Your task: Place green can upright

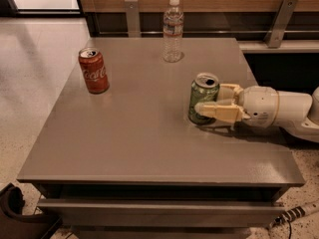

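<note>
The green can [200, 92] stands upright on the grey table [134, 133], right of the middle, with its silver top showing. My gripper [210, 99] reaches in from the right on a white arm and sits around the can. One cream finger [218, 110] lies across the can's near side and the other finger [230, 90] is at its far side. The fingers are open around the can.
A red Coca-Cola can [93, 70] stands upright at the table's far left. A clear plastic water bottle [173, 30] stands at the far middle edge. A wood-panelled wall with metal brackets runs behind the table, and a cable [294, 214] lies on the floor at lower right.
</note>
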Robot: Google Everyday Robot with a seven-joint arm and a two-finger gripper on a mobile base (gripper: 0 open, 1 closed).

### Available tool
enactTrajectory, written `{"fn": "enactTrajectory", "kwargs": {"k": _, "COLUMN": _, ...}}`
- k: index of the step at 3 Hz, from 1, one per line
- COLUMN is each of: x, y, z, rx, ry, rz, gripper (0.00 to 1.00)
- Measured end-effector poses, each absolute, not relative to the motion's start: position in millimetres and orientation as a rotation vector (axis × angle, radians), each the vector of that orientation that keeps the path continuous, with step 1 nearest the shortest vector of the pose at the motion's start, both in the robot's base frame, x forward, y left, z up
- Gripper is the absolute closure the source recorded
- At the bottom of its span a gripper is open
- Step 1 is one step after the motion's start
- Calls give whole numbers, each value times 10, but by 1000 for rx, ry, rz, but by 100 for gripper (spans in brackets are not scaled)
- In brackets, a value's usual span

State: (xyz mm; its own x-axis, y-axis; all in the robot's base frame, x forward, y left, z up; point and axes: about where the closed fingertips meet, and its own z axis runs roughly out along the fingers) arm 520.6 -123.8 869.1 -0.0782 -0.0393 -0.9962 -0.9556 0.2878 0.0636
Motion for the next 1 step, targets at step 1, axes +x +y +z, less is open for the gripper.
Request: {"fn": "enactTrajectory", "kwargs": {"k": 1, "x": 5206, "y": -1222, "z": 8695, "rx": -994, "ry": 1420, "rz": 1019, "gripper": 0}}
